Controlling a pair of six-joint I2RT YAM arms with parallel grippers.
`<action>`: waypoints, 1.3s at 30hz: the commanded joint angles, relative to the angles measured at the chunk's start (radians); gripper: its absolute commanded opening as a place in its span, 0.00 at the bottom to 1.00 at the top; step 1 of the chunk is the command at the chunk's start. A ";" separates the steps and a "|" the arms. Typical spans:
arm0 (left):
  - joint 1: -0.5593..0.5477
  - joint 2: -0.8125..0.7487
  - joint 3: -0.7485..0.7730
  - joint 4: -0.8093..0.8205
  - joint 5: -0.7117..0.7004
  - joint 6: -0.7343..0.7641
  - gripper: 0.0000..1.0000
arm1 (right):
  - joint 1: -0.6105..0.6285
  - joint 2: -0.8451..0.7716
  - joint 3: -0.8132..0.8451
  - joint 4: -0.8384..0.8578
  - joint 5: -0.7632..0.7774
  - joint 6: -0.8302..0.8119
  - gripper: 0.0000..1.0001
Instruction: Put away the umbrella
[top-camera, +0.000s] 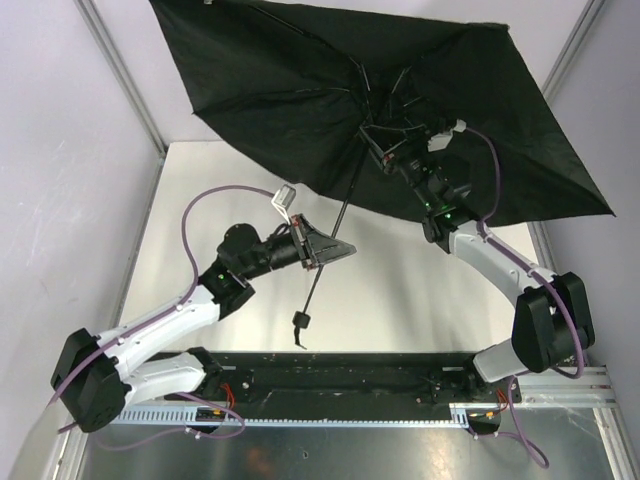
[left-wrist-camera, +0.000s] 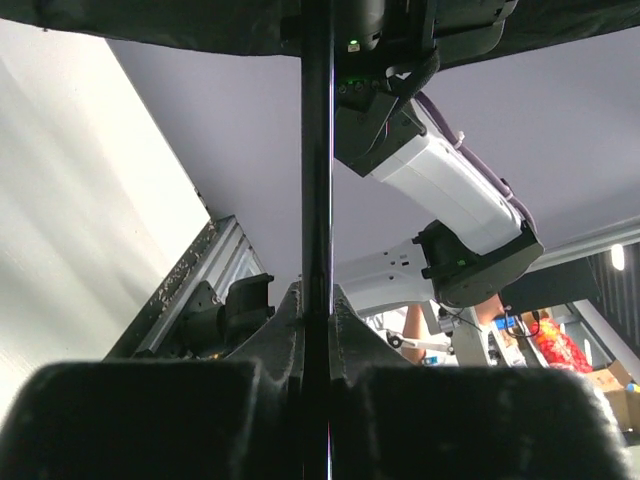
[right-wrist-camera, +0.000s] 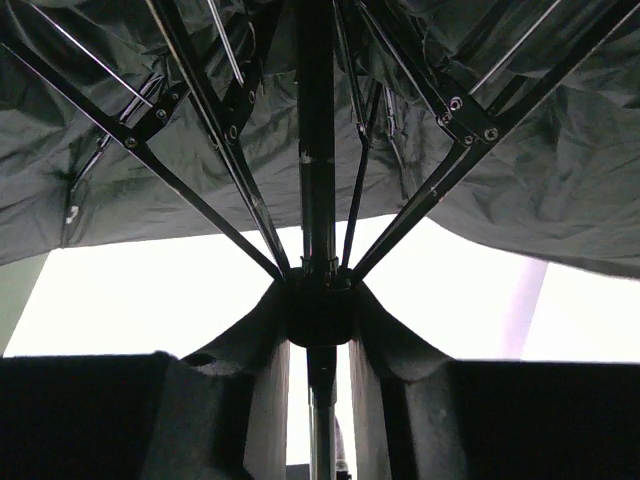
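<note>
Umbrella (top-camera: 300, 80), top view: open black canopy hung tilted over the table (top-camera: 250, 190); shaft (top-camera: 342, 215) slanted down-left to the handle (top-camera: 299, 320).
Left gripper (top-camera: 335, 250), top view: closed on the shaft at mid-length.
Right gripper (top-camera: 385, 155), top view: tucked under the canopy; grip unclear from there.
Left wrist view: left gripper (left-wrist-camera: 317, 310) pinched the thin shaft; right arm (left-wrist-camera: 450, 190) showed beyond.
Right wrist view: right gripper (right-wrist-camera: 320, 310) clasped the runner (right-wrist-camera: 320, 300); ribs (right-wrist-camera: 200, 150) fanned above.
</note>
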 joint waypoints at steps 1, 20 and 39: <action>0.035 0.012 0.076 0.076 -0.055 0.060 0.06 | -0.004 -0.056 0.010 0.034 -0.179 -0.028 0.00; -0.199 -0.046 -0.101 0.003 -0.119 0.133 0.68 | -0.092 -0.026 0.087 0.155 -0.175 -0.031 0.00; -0.018 0.056 0.286 -0.119 -0.151 0.225 0.00 | 0.165 -0.190 -0.059 -0.294 -0.339 -0.299 0.00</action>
